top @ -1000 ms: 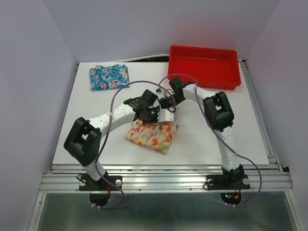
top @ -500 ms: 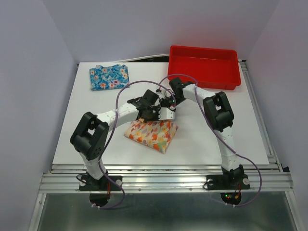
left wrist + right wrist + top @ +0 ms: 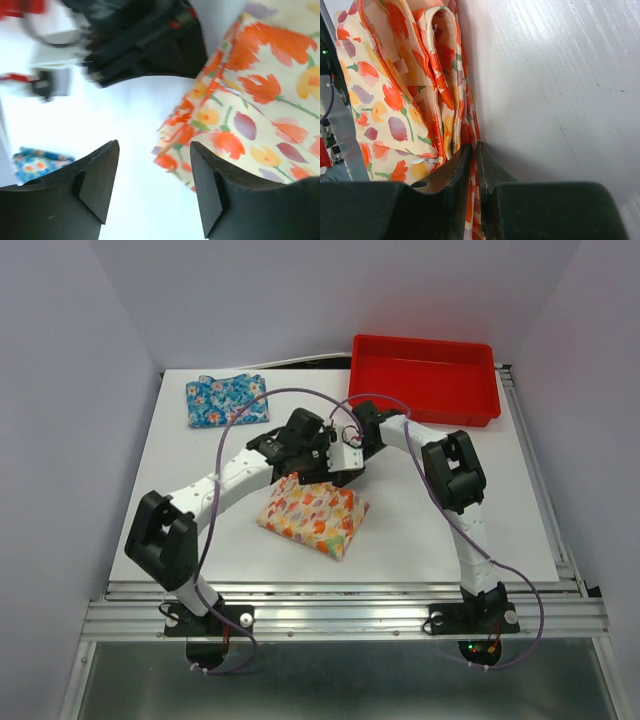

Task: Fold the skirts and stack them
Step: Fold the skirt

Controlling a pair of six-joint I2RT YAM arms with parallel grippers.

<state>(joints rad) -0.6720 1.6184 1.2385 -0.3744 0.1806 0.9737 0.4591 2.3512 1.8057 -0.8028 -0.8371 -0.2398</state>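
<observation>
The cream-yellow skirt (image 3: pixel 312 516) with orange and red flowers lies folded in the middle of the table. My right gripper (image 3: pixel 475 150) is shut on the skirt's layered edge (image 3: pixel 465 125). My left gripper (image 3: pixel 154 165) hovers open just above the skirt's corner (image 3: pixel 172 155), nothing between its fingers. In the top view both grippers meet at the skirt's far edge, the left gripper (image 3: pixel 316 454) beside the right gripper (image 3: pixel 345 456). The blue skirt (image 3: pixel 226 400) with multicoloured flowers lies folded at the far left of the table and shows small in the left wrist view (image 3: pixel 37 162).
A red plastic tray (image 3: pixel 424 376) stands at the far right of the white table (image 3: pixel 450 530). Purple cables loop over both arms. The metal frame rail (image 3: pixel 340 615) runs along the near edge.
My left gripper has opened, let go of the cream-yellow skirt and lifted slightly away toward the far side. The right gripper stays shut on the skirt's edge.
</observation>
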